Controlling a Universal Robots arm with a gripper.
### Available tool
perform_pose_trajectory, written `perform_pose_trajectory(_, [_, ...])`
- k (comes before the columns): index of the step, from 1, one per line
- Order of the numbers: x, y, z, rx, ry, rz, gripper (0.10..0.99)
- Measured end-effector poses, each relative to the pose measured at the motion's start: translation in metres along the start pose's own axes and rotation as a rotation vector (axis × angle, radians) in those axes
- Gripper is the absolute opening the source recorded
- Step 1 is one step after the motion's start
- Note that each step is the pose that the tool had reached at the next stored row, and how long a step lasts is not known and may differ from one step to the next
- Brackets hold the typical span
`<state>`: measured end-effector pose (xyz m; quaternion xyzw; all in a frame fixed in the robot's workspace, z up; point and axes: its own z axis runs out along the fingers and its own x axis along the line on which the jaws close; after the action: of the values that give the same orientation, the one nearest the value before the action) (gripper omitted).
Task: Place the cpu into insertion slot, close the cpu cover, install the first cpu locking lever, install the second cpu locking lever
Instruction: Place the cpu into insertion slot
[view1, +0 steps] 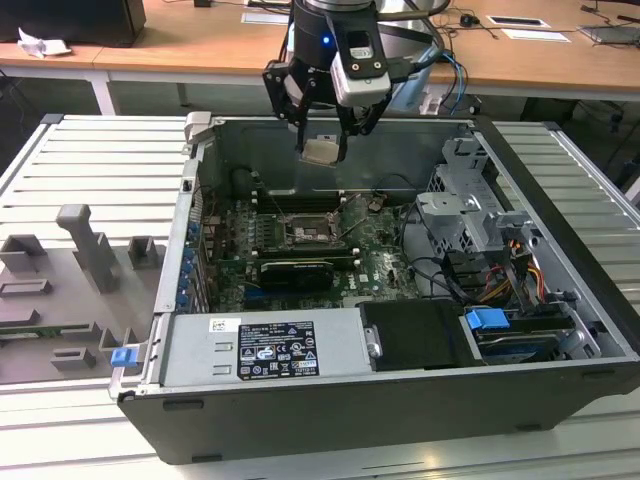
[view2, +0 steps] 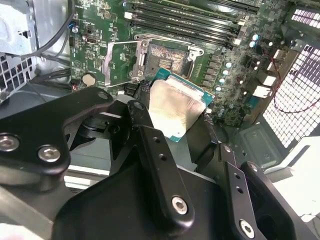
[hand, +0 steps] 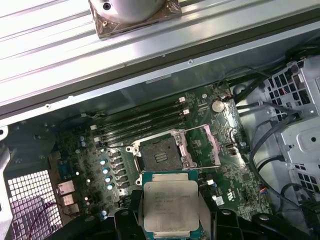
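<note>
My gripper (view1: 322, 148) hangs above the open computer case, shut on the cpu (view1: 320, 152), a flat square chip with a silvery top. In both wrist views the cpu (view2: 176, 106) (hand: 170, 205) sits between the black fingers (view2: 141, 112), held by its edges. Below it on the green motherboard (view1: 380, 255) lies the insertion slot (view1: 305, 233) (view2: 167, 57) (hand: 159, 156), a dark square recess that is bare. The cpu cover (view2: 120, 62) (hand: 207, 145) is swung open to one side of the slot. The chip is well above the board and touches nothing else.
Long black memory slots (hand: 145, 122) run beside the socket. A labelled power supply box (view1: 265, 350) fills the case front. A metal drive cage (view1: 465, 215) with cables stands at the exterior view's right. A grey fixture tray (view1: 80, 260) lies left of the case.
</note>
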<state>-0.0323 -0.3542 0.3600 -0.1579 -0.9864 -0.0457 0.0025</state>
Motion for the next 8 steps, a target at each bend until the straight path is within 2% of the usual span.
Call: perform_pose_trajectory(8, [0.0,0.0,0.0001,-0.002,-0.0086,0.096,0.533])
